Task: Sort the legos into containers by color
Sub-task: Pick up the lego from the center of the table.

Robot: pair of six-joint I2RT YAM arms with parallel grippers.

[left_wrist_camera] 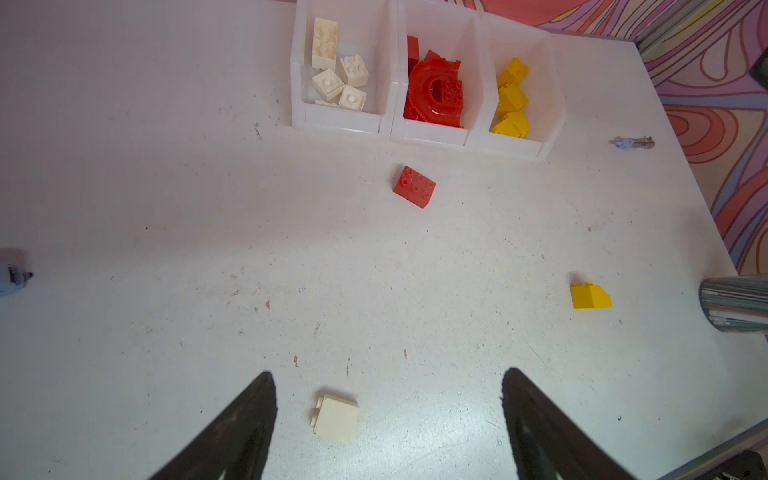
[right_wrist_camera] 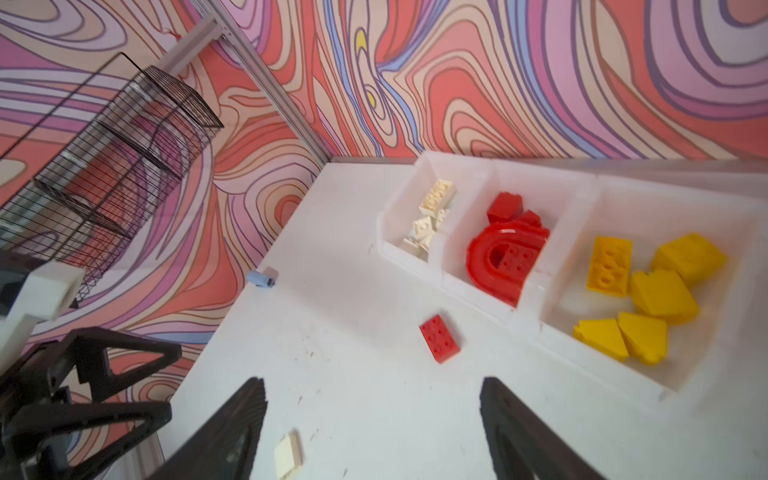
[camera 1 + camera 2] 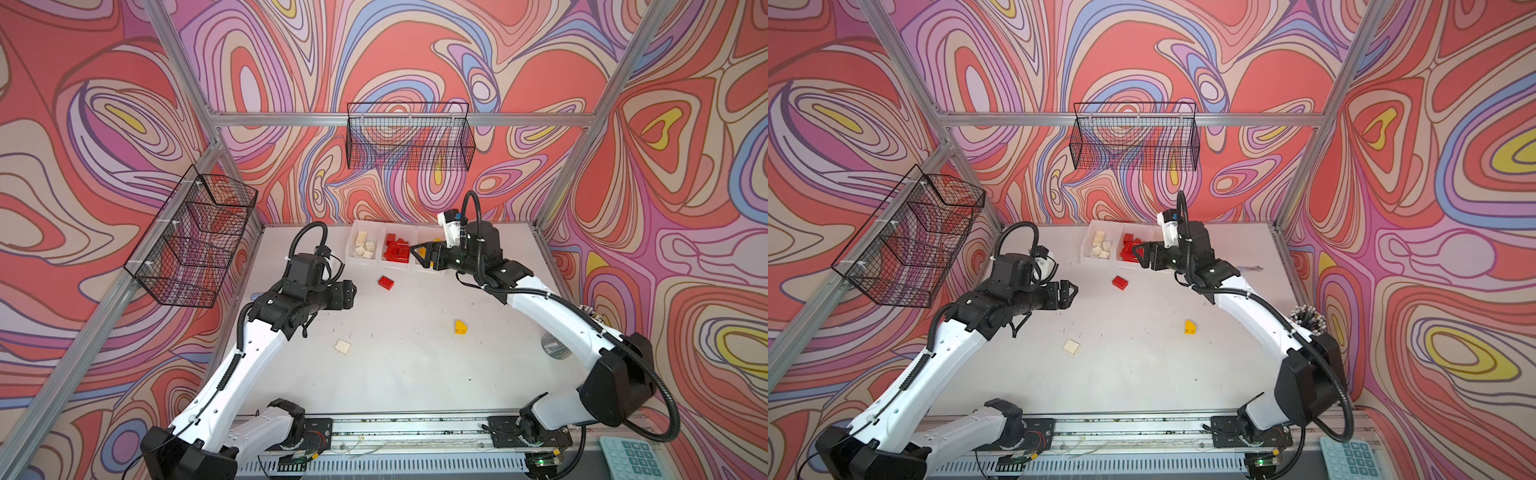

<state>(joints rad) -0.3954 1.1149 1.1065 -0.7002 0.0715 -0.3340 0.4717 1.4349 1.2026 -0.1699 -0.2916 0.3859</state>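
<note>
Three joined white containers stand at the table's back. They hold white legos, red legos with the arch piece, and yellow legos. Loose on the table lie a red brick, a yellow sloped brick and a white brick. My left gripper hovers open and empty left of the red brick, above and behind the white one. Over the containers' front edge my right gripper hangs open and empty.
Black wire baskets hang on the left wall and back wall. A small blue stapler lies by the table's left edge. A metal cup stands at the right edge, and a key-like item lies right of the containers.
</note>
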